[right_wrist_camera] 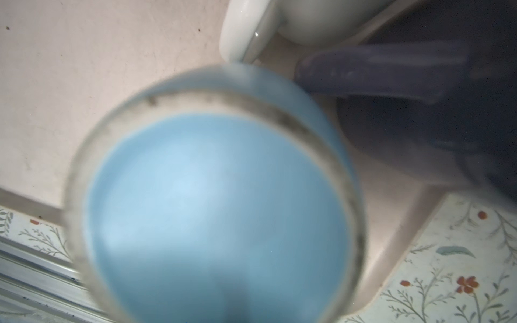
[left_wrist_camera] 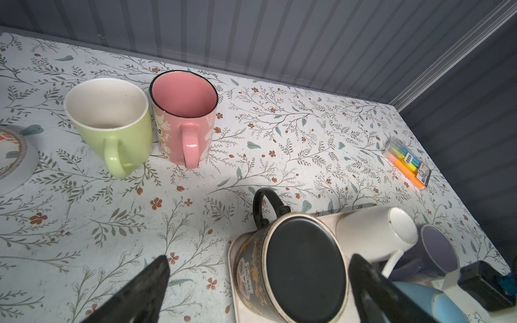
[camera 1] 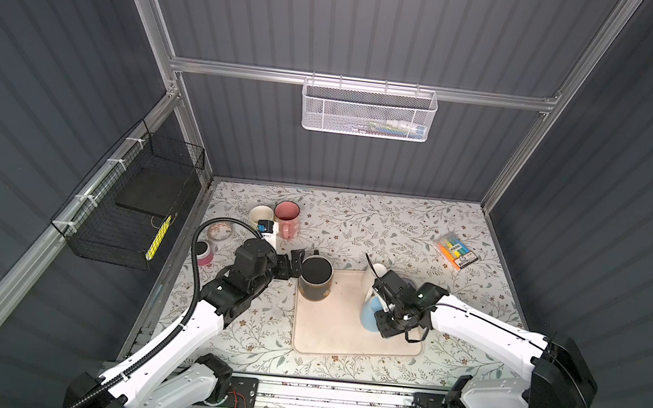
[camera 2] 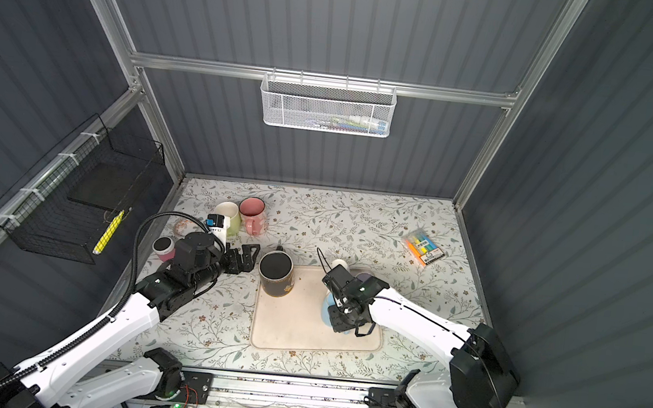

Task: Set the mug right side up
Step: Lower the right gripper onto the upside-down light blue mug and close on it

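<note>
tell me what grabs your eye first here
A black mug stands base-up on the far left corner of the tray, the open left hand just beside it. A blue mug, also base-up, fills the right wrist view. A pink mug and a green mug stand upright far left on the table.

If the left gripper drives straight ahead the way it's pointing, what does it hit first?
Most likely the black mug on the tray corner, just ahead of the open left gripper; the gap is hard to judge.
</note>
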Controlling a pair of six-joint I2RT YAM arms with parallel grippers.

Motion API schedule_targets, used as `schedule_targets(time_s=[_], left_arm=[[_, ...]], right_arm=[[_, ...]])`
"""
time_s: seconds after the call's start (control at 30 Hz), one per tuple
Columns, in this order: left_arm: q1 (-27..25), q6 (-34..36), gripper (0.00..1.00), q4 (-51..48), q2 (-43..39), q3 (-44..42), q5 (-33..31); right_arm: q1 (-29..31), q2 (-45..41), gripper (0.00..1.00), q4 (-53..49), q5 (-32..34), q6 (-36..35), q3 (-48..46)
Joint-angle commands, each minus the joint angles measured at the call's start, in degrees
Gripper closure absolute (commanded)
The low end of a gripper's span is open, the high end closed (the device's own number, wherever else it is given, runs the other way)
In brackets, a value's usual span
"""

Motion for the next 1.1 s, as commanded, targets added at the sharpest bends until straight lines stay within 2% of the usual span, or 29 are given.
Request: schedule_targets(time_s=[0.0, 0.33, 0.7, 1.07], left_arm=[[-0.41, 0.99, 0.0, 0.1, 0.47, 0.44, 1.05], [-0.4, 0.8, 0.0, 0.5, 0.0, -0.08, 0.96], [-0.41, 0.29, 0.0, -0.39, -1.34, 0.05, 1.18], [-0.4, -0.68, 0.0, -0.77, -2.14, 0.22, 1.49]], right_arm=[[0.14, 0.75, 0.72, -0.56, 1.93, -0.61, 2.04], [0.15, 1.5, 0.82, -0.32, 1.77, -0.95, 2.46], [0.97, -0.45, 1.0, 0.41, 1.19, -0.94, 1.69], [2.33, -7.63, 1.0, 2.58, -2.78, -1.54, 1.63]])
